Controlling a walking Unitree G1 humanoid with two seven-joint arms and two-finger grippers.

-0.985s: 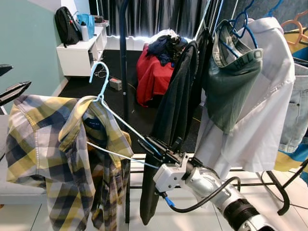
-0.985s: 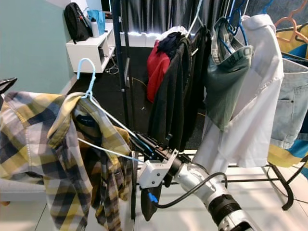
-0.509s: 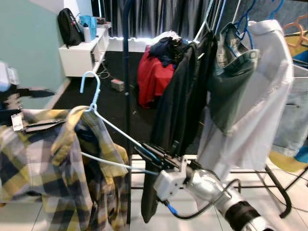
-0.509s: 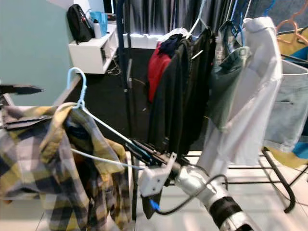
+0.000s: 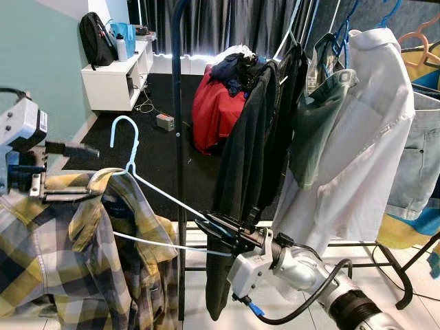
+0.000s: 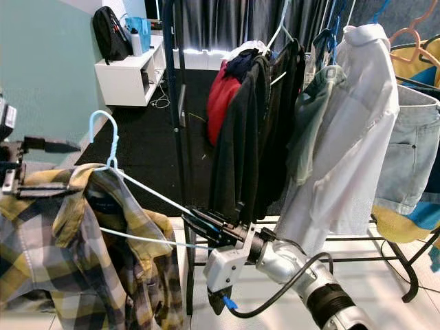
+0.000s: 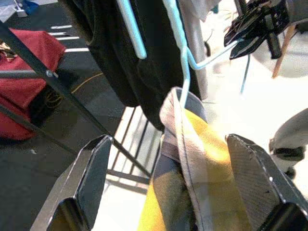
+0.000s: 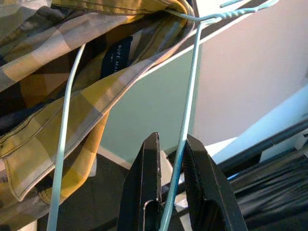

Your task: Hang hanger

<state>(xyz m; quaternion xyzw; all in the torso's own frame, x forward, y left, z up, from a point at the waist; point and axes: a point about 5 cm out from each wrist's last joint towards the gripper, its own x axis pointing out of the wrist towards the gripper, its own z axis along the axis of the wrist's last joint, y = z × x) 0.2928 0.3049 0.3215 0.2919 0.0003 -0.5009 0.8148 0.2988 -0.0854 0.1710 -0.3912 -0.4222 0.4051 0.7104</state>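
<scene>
The right gripper [image 5: 223, 232] is pinched tight on one thin arm of the light blue hanger [image 5: 165, 199]. In the right wrist view its two black fingers [image 8: 147, 192] squeeze the wire with almost no gap. The wire runs up and away from the gripper to the hook [image 5: 124, 134], which sticks up in the air and is not on any rail yet. A yellow check shirt [image 5: 75, 268] hangs on the hanger, past the gripper tips.

Further out, the left gripper [image 7: 168, 187] is wide open, one finger on each side of the shirt collar. It is not squeezing anything.

Just behind the right gripper stands the dark pole of the clothes rack [image 5: 177, 137]. Near it hang a black jacket [image 5: 244, 172] and a white shirt [image 5: 357, 144].

What could go wrong? The wire is thin and the shirt is heavy, so the hanger could spin or slip in the pinch. The shirt is only half on, so it could slide off. The hook could also bump the pole or snag the black jacket.

The head views show the whole rack and both arms. The right wrist view shows the tight pinch and the shirt label up close. The left wrist view shows how wide the left fingers are.
</scene>
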